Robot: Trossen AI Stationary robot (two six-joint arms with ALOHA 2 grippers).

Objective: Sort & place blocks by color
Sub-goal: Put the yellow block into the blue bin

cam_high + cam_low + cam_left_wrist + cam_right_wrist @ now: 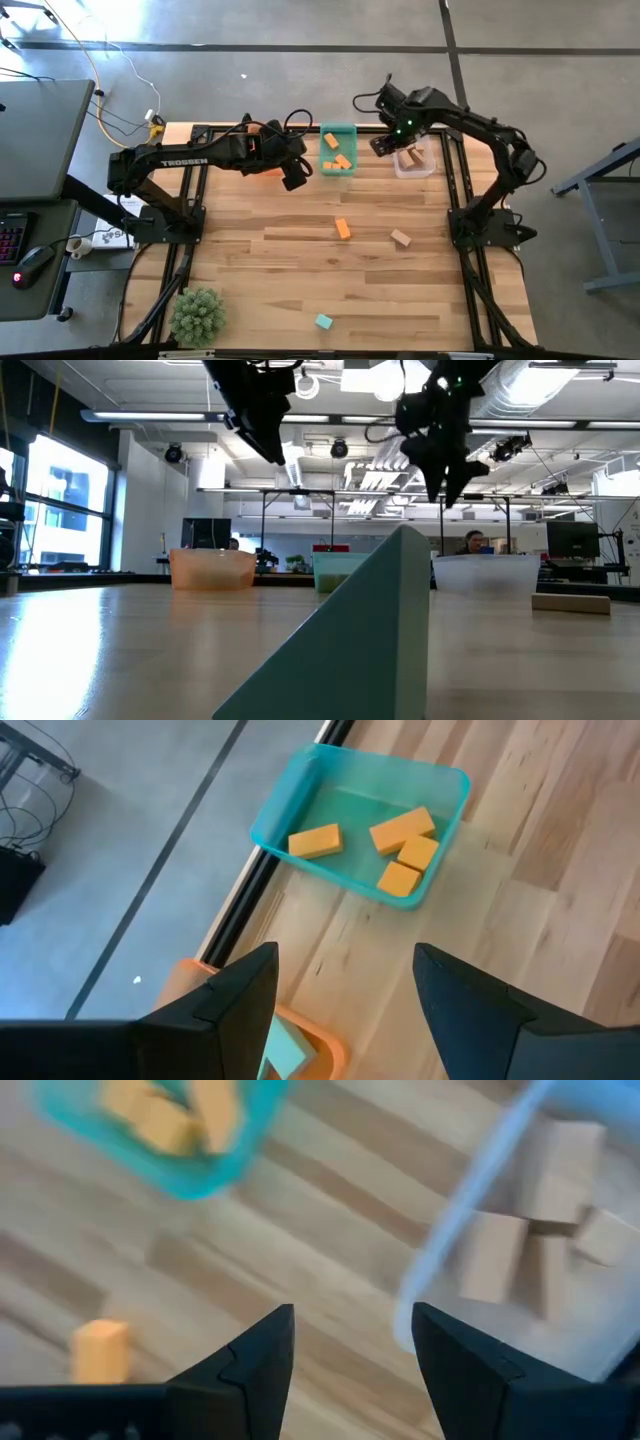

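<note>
Both arms are up at the far edge, working over the bins. The left gripper (294, 176) hangs between the orange bin (310, 1045) and the teal bin (338, 150), fingers apart and empty; a teal block (288, 1053) already sits in the orange bin just beneath it, which looks like a fresh drop-off. The teal bin holds orange blocks (405, 832), so colours are being swapped on purpose or sorted oddly.

The right gripper (384, 143) hovers beside the clear bin (415, 163), fingers spread, nothing held, with wood blocks (495, 1255) inside.

Three blocks wait on the table: an orange one (343, 229) and a wood one (401, 237) mid-table, well clear of both grippers, and a teal one (323, 322) near the front edge, farthest off.
</note>
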